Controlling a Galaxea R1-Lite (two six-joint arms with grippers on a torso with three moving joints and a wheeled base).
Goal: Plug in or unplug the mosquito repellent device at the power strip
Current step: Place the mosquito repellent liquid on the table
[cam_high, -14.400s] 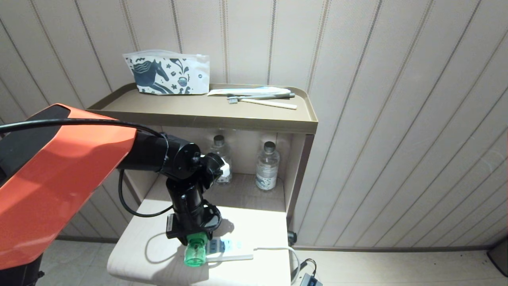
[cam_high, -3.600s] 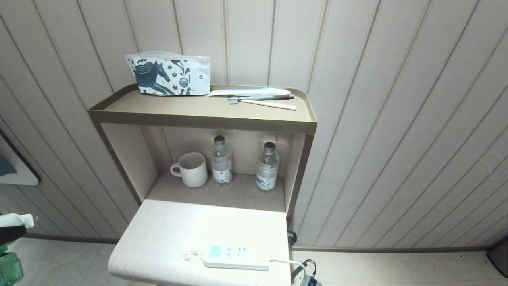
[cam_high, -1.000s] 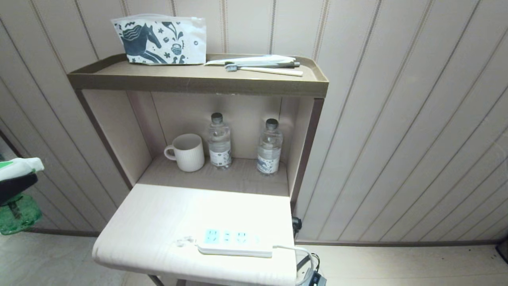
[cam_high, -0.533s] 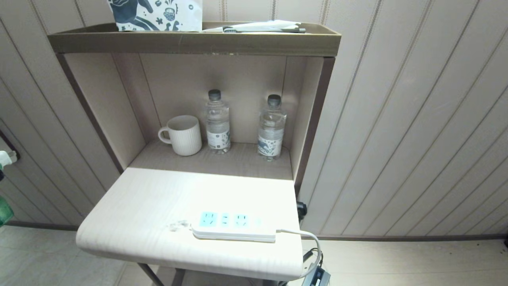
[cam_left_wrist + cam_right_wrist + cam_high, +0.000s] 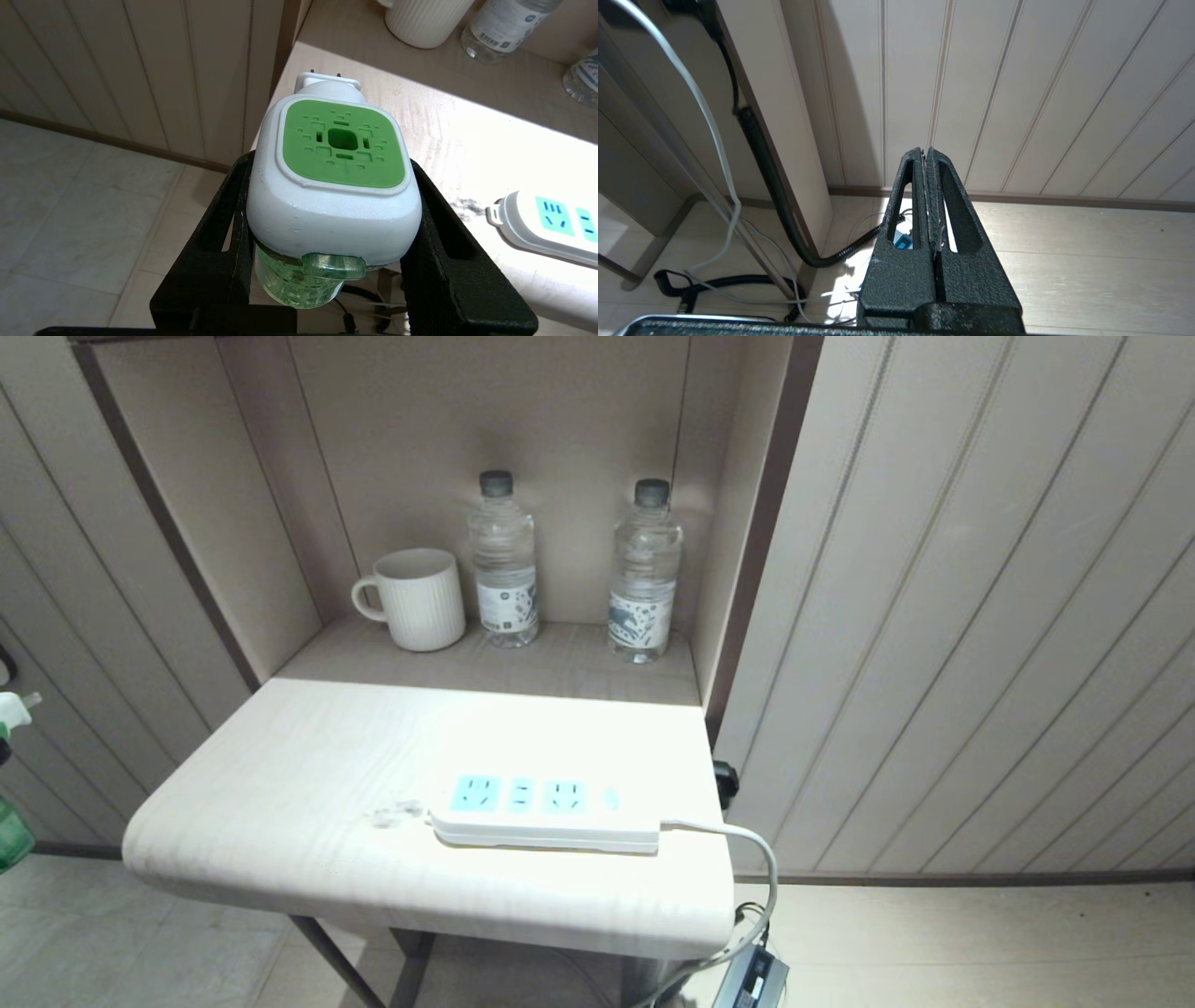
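Left gripper (image 5: 334, 205) clamped on mosquito repellent device (image 5: 334, 186), held in the air off the table's (image 5: 308, 803) left edge, unplugged, prongs toward the tabletop. Power strip (image 5: 546, 812) flat near the table's front edge, sockets empty, white cable (image 5: 747, 859) dropping over the right edge. Right gripper (image 5: 928, 205) pressed closed, empty, low by the floor

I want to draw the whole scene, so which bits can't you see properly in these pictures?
- Mosquito repellent device: in the left wrist view its white head hides most of the green bottle; the head view's left edge cuts it off.
- Left gripper: the device hides its fingertips.
- Power strip: its cable drops behind the table edge.
- Right gripper: outside the head view, low by the floor.
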